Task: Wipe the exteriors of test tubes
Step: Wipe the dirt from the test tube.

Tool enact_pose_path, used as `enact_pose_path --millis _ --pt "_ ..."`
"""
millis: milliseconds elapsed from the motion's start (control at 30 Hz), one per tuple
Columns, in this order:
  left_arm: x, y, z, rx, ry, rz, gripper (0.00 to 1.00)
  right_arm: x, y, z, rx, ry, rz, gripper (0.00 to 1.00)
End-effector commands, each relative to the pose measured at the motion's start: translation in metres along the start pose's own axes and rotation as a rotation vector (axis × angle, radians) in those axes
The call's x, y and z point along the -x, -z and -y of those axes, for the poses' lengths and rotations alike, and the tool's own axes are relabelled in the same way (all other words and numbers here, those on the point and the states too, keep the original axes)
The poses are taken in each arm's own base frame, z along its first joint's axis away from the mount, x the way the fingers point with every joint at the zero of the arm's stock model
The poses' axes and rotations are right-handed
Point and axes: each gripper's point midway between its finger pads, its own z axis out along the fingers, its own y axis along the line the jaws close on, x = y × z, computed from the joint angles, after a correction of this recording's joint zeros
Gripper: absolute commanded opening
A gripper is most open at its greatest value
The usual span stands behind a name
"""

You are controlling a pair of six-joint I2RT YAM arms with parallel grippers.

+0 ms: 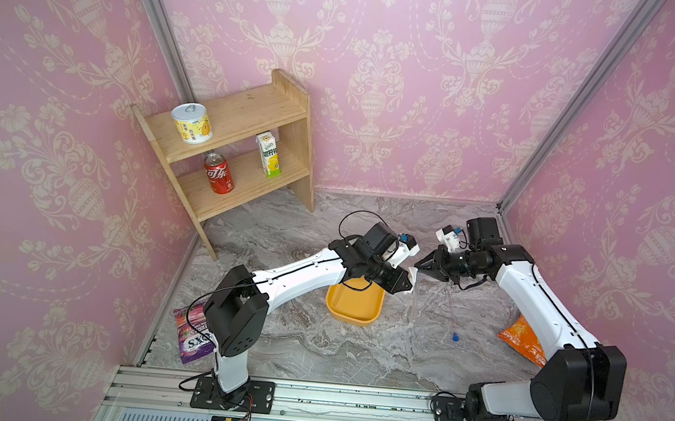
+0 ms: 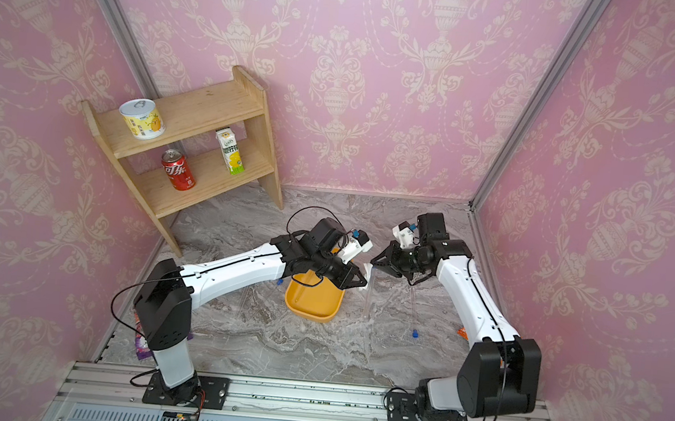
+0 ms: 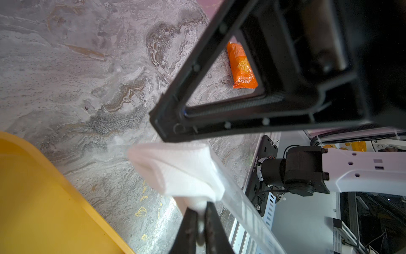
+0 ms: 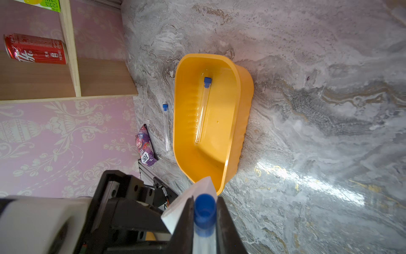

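Left tool [image 1: 410,284]'s pad [image 3: 182,169] on right tool [image 1: 417,265]'s tube [image 3: 243,211] — just off tray rim [image 1: 351,320]

Both top views look down from high above the front rail [image 1: 311,396] toward the back wall [image 1: 381,78], covering the counter [image 1: 316,343] and shelf [image 1: 253,108]. The left wrist view sits close behind the left end effector [image 3: 201,211], facing counter and right arm [image 3: 362,171]. The right wrist view, close behind the right end effector [image 4: 205,199], faces the yellow tray [image 4: 245,105], shared with both top views.
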Motion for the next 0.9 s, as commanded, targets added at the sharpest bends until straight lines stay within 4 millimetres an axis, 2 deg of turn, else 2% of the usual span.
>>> enact_pose_path --millis 0,300,533,867 --pt "-0.004 0.009 0.016 -0.052 -0.016 0.001 0.12 0.008 0.002 -0.003 -0.001 0.014 0.009 0.10" --pt "-0.014 0.019 0.032 -0.089 -0.013 0.019 0.12 0.020 -0.002 0.003 -0.028 0.012 0.018 0.10" --pt "-0.028 0.021 0.046 -0.104 -0.009 0.007 0.12 0.030 -0.006 0.008 -0.033 0.002 0.024 0.10" --pt "-0.051 0.015 0.049 -0.091 0.011 -0.024 0.12 0.038 -0.003 0.007 -0.031 0.001 0.039 0.09"
